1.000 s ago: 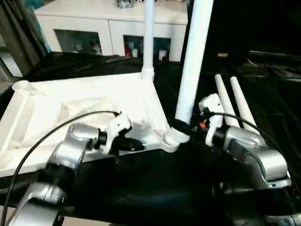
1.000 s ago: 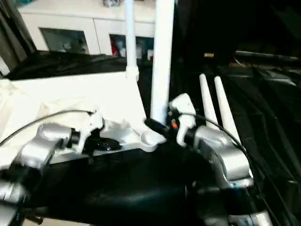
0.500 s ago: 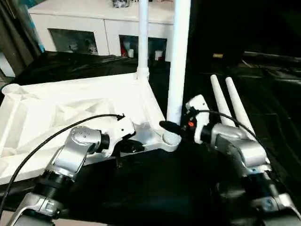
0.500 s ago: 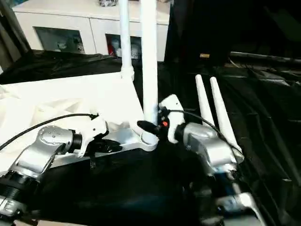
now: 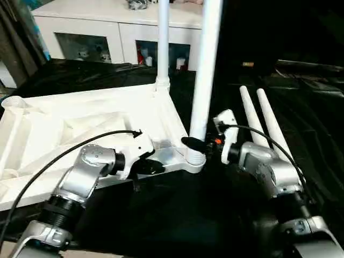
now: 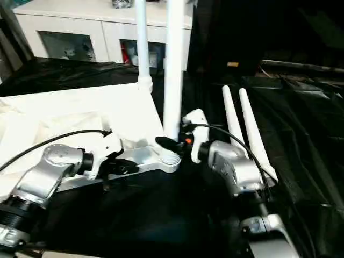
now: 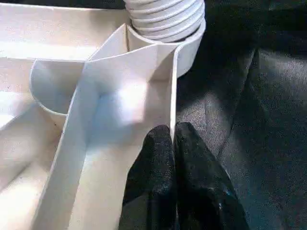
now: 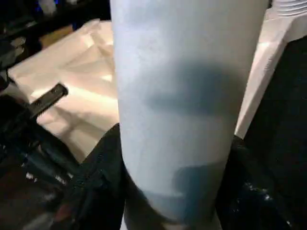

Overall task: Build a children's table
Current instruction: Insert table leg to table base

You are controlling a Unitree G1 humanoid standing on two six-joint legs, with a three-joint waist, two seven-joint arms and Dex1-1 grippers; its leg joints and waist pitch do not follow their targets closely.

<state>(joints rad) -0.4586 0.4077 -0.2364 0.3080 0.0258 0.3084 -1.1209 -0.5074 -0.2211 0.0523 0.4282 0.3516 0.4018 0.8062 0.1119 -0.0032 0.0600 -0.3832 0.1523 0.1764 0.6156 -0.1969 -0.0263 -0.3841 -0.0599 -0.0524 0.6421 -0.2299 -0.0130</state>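
Observation:
The white tabletop (image 5: 80,121) lies underside up on black cloth. One white leg (image 5: 163,43) stands in its far right corner socket. A second leg (image 5: 205,70) stands nearly upright at the near right corner, its threaded end (image 7: 165,19) sitting in that socket. My right gripper (image 5: 196,144) is shut on this leg just above the threads, with a black finger (image 8: 98,177) on either side of the tube (image 8: 187,96). My left gripper (image 5: 151,166) is shut on the tabletop's near rim, its fingers (image 7: 153,167) pinching the thin wall beside that corner.
Two loose white legs (image 5: 260,118) lie side by side on the black cloth to the right of my right arm. A white cabinet (image 5: 113,32) with glass doors stands behind the table. A black cable loops over my left forearm (image 5: 80,183).
The held leg has swung from a rightward tilt to nearly upright, and its threaded end has come down into the corner socket. The left gripper keeps its pinch on the rim. The camera shifted.

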